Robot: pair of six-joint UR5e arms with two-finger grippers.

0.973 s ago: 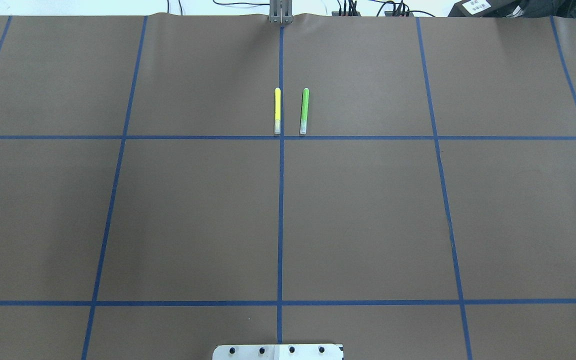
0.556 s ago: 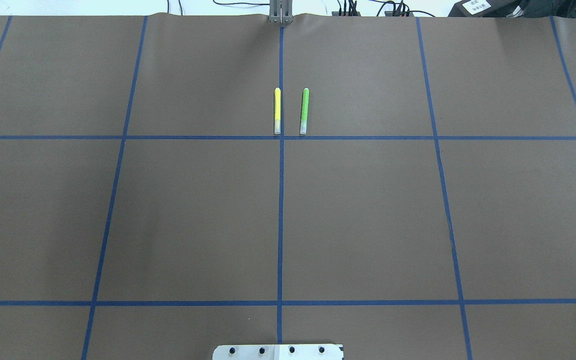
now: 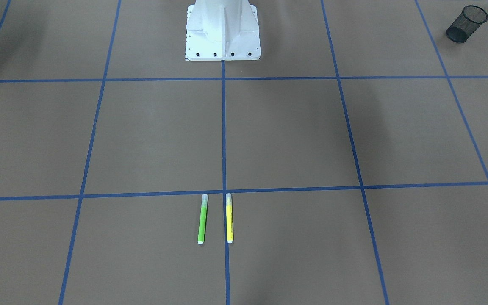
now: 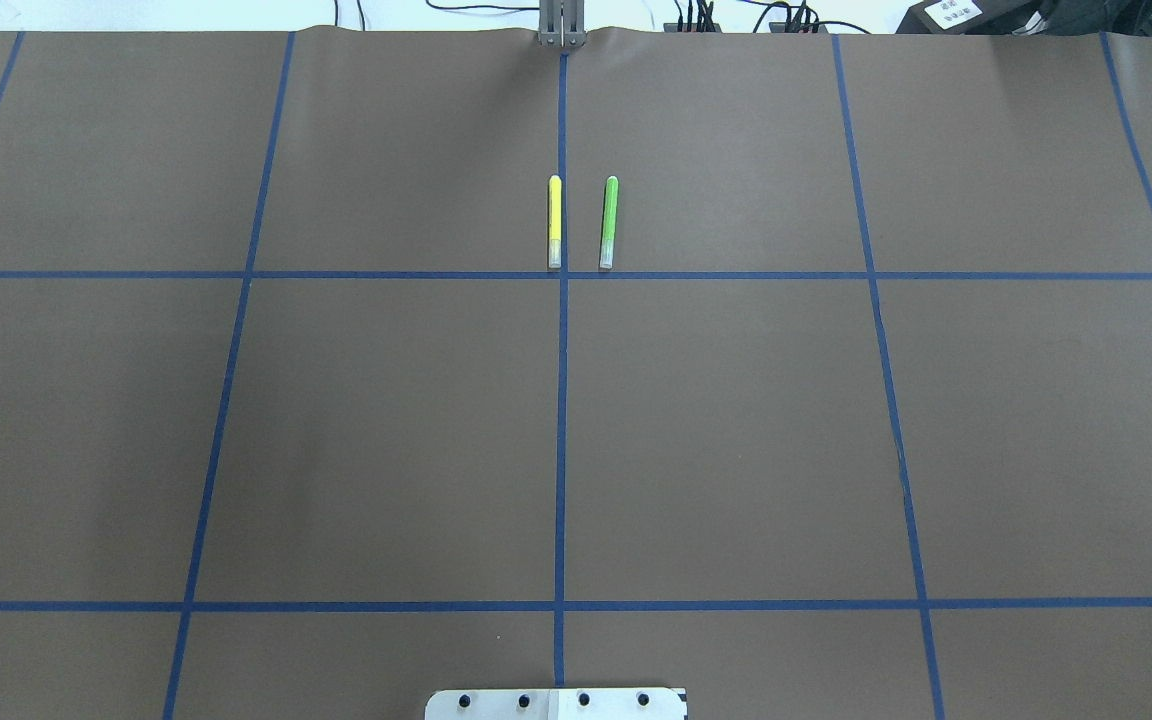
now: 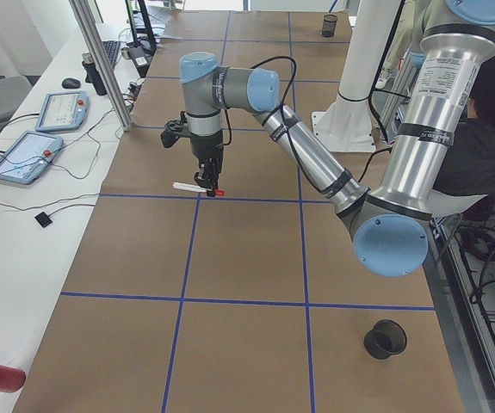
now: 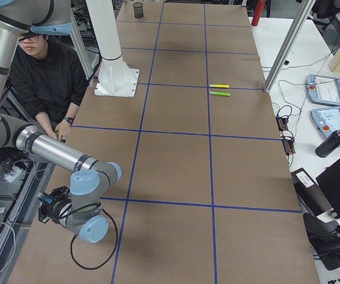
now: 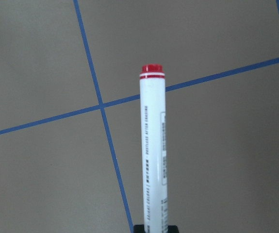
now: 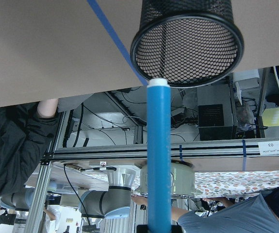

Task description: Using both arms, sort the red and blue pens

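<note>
One brown counter (image 4: pixel 736 420), white pedestal (image 3: pixel 223 29) at robot-side edge. Left hand (image 5: pixel 209 179), well out from pedestal, clamped on red pen (image 7: pixel 153 145) held level. Right hand (image 8: pixel 157 229), far off pedestal's other side, faces mesh cup (image 8: pixel 188 43), closed on blue pen (image 8: pixel 158 155).

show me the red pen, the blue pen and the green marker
red pen (image 7: pixel 152 145), left wrist view, middle of its white barrel
blue pen (image 8: pixel 158 160), right wrist view, middle of its blue barrel
green marker (image 3: pixel 202 221), front-facing view, middle of its green barrel
</note>
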